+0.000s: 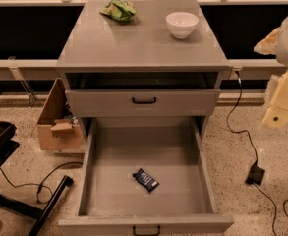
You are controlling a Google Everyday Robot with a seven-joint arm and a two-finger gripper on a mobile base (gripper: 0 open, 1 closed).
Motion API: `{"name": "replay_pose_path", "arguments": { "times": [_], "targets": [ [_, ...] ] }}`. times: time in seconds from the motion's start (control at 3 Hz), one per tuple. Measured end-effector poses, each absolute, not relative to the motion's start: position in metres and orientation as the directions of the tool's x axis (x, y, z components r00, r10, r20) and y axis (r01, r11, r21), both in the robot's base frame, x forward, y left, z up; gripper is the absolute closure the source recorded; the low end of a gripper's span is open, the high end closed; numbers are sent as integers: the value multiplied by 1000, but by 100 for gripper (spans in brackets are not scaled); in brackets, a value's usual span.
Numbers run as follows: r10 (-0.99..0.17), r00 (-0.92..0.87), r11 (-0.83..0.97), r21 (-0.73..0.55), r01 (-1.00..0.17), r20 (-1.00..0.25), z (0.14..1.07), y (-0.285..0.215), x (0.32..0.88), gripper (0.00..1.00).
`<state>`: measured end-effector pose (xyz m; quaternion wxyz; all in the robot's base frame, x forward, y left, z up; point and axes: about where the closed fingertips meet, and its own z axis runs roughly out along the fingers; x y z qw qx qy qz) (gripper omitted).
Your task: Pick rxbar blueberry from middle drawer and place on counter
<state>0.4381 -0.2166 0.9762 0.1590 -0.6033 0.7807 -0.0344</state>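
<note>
While the rxbar blueberry lies in the middle drawer, jaws hang far right, state unclear.

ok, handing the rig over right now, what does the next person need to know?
Claw: at the right edge of the view, beside the cabinet, well away from the drawer and not on the bar.
Bar: lying flat and angled on the floor of the drawer, near its middle.
Counter: bag at back left, bowl at back right, bare space in front of them.
Done: drawer is open.
Left: reach in, grasp the bar, lift it out, set it on the counter.
</note>
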Motion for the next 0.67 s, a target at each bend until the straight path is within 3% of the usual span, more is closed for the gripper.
{"name": "replay_pose_path", "arguments": {
  "times": [0.67],
  "targets": [
    [-922,-294,346,-199,-917,-251,930,-181,443,0]
  ]
}}
